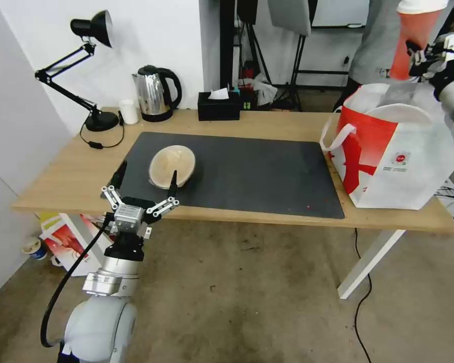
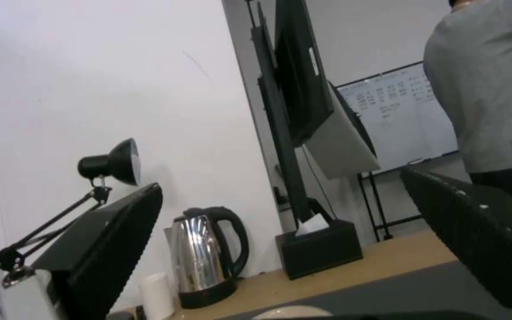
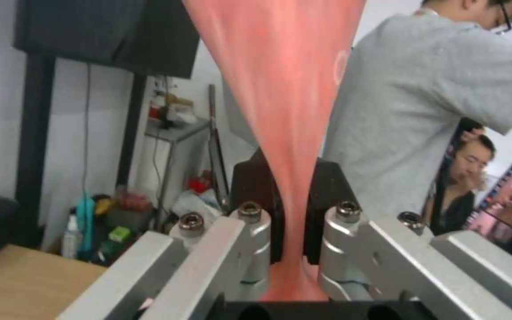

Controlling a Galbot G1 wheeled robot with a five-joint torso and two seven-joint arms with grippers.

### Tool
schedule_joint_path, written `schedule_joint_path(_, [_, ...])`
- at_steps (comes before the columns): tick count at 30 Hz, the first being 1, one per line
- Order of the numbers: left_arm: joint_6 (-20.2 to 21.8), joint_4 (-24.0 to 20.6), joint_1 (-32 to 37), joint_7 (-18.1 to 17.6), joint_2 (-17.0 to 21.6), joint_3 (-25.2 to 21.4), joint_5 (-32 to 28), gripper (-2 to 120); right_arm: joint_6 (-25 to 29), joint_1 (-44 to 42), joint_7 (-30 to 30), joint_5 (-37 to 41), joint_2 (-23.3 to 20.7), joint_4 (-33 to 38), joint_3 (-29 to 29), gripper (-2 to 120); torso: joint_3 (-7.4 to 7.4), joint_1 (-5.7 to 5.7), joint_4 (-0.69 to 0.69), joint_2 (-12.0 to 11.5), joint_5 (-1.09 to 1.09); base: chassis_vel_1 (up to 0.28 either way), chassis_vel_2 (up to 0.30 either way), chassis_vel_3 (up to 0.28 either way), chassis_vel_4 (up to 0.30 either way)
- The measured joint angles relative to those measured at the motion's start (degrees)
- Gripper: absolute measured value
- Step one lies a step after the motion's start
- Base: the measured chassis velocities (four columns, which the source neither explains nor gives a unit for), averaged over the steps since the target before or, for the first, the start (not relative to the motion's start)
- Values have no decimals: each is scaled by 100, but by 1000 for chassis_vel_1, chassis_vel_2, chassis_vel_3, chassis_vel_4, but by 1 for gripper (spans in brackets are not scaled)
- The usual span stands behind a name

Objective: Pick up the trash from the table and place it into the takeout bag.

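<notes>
Presently the right end effector (image 1: 413, 56) is raised at the upper right of the head view, above the open mouth of the takeout bag (image 1: 393, 151), with its fingers closed on the red drink cup (image 1: 414, 40); in the right wrist view the cup (image 3: 280, 133) is pinched between the two dark pads (image 3: 250, 200), its red body running up and away from the camera. The cup's white lid (image 1: 422, 6) sits uppermost, clear of the bag's rim. The bag stands upright on the right end of the counter (image 1: 70, 176), just beside the dark grey mat (image 1: 267, 171), its white strap handle (image 1: 335, 138) hanging toward the mat; what lies inside the bag cannot be made out. The left end effector (image 1: 145, 182) hovers at the near edge of the counter with its fingers spread wide and nothing between them. The beige oval bowl (image 1: 172, 165) lies on the left part of the mat, just beyond this end effector, with one fingertip (image 1: 173, 180) overlapping the bowl's near rim in the head view; whether they touch cannot be told. The bowl appears empty. At the back of the counter stand a steel kettle (image 1: 154, 93), a small white cup (image 1: 129, 111), a black desk lamp (image 1: 86, 75) and a black tissue box (image 1: 218, 106), all well apart from both end effectors.
</notes>
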Motion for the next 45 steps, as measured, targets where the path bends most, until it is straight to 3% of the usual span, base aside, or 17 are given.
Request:
schedule_joint_path(8, [7, 53, -11, 2, 0, 16, 26, 100, -235, -313, 214, -362, -32, -113, 208, 4, -1, 0, 1, 0, 0, 0, 0, 0, 0])
schedule_joint_path(34, [31, 36, -30, 2, 17, 3, 4, 100, -731, -695, 377, -470, -130, 265, 357, 97, 0, 0, 1, 0, 0, 0, 0, 0, 0])
schedule_joint_path(45, [32, 2, -12, 6, 26, -19, 2, 100, -760, -929, 435, -451, -143, 393, 470, 100, -1, -1, 1, 0, 0, 0, 0, 0, 0])
